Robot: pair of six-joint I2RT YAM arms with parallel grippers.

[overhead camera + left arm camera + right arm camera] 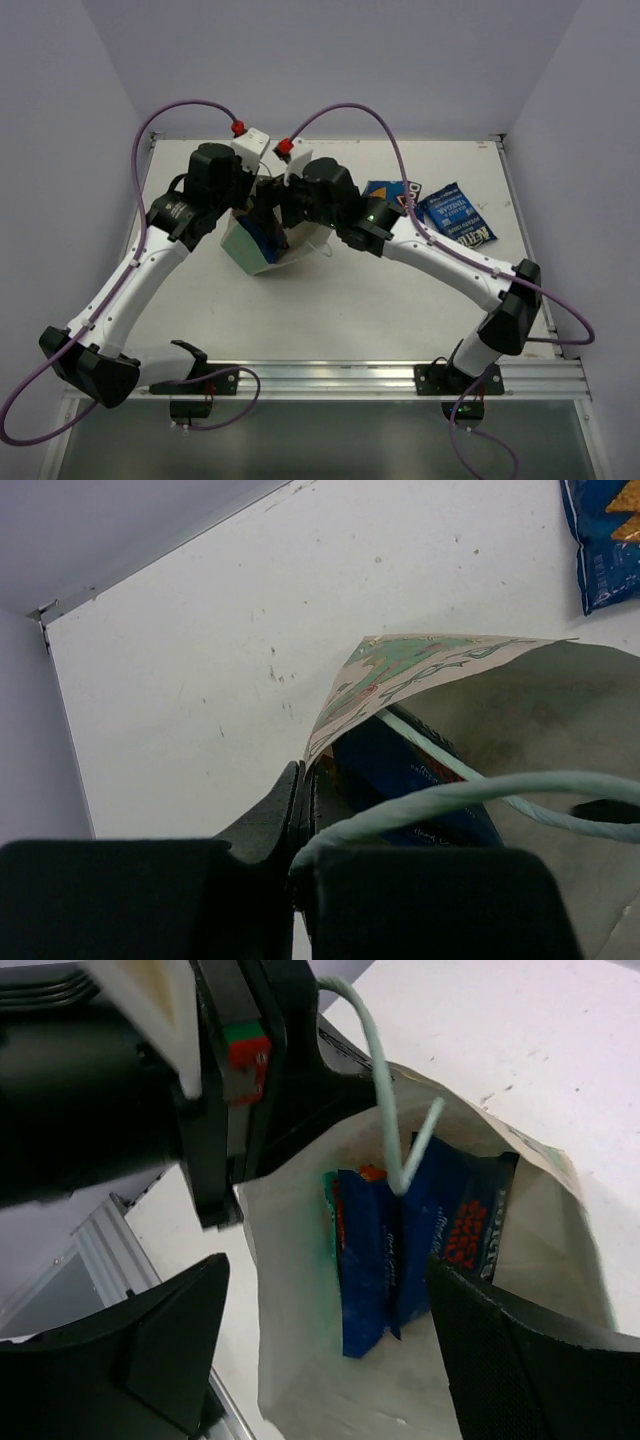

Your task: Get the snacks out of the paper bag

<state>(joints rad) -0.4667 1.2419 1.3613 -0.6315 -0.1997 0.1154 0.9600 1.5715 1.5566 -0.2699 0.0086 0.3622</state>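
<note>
Well, the scuffed white worktop [350, 310] is boxed in by pale lilac walls [330, 60]. The paper bag [262, 250] sits near its middle, and a Doritos packet [385, 190] and a blue-and-white packet [455, 215] lie to the right. The left end effector [303, 800] is pinched together on the bag's rim, while the right end effector [335, 1345] hangs spread apart over the mouth, with blue snacks [400, 1240] inside.

Surface [330, 300]: white, matte; small dark specks and scuffs show in the left wrist view. Walls [330, 60]: pale lavender, enclosing the surface on its far, left and right sides. Rail [330, 378]: ribbed aluminium, running along the near edge.
</note>
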